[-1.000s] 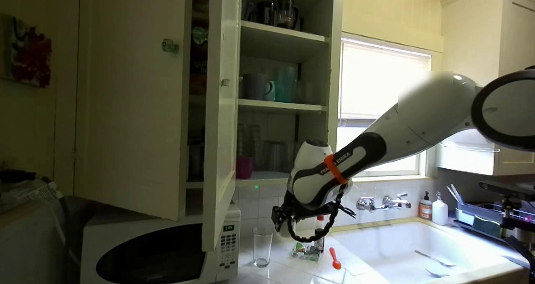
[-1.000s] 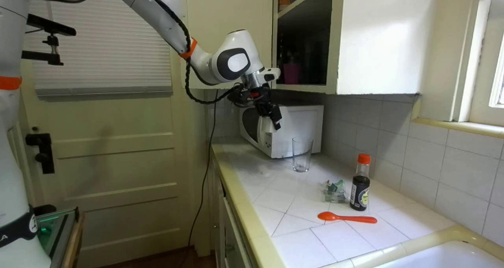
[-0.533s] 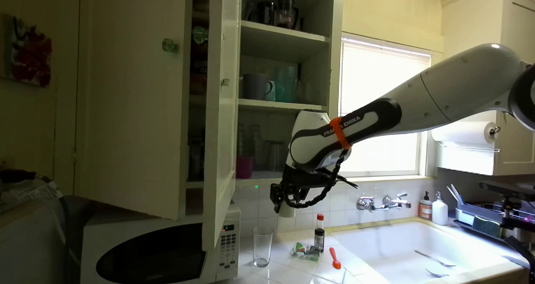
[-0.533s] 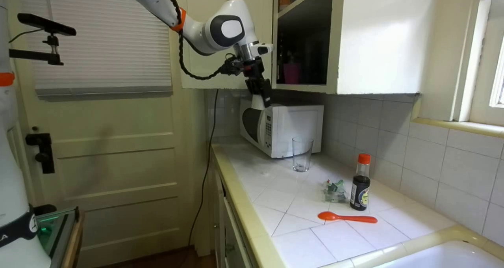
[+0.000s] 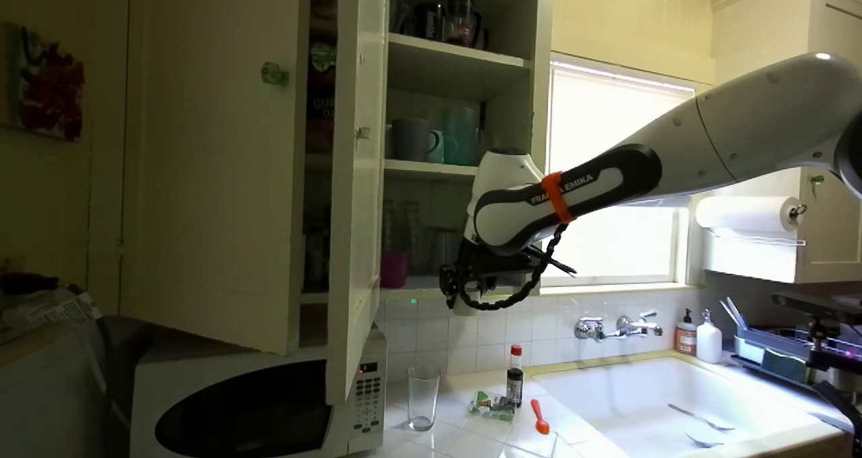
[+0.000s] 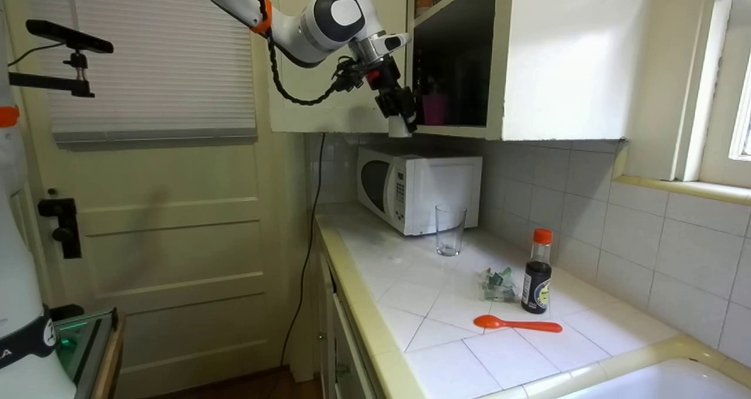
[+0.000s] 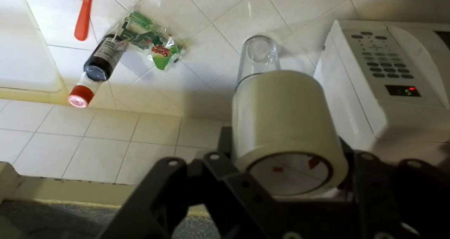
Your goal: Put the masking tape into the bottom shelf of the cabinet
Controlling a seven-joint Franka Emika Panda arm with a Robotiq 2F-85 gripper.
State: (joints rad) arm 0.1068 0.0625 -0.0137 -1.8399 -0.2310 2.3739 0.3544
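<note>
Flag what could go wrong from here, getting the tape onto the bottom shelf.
The masking tape hangs from the end effector, seemingly about as low as the bottom shelf; going in without lifting might clip the front edge.
A pink cup stands on that shelf; the tape could knock it.
A glass stands on the counter below; if the grip slips, the tape might hit it.

White arm [image 5: 677, 151] is banded orange, lettered "EMIKA"; black cable [image 5: 515, 302] is ridged. Black pincer [image 7: 286, 147] is studded with screws [image 7: 213, 156].
</note>
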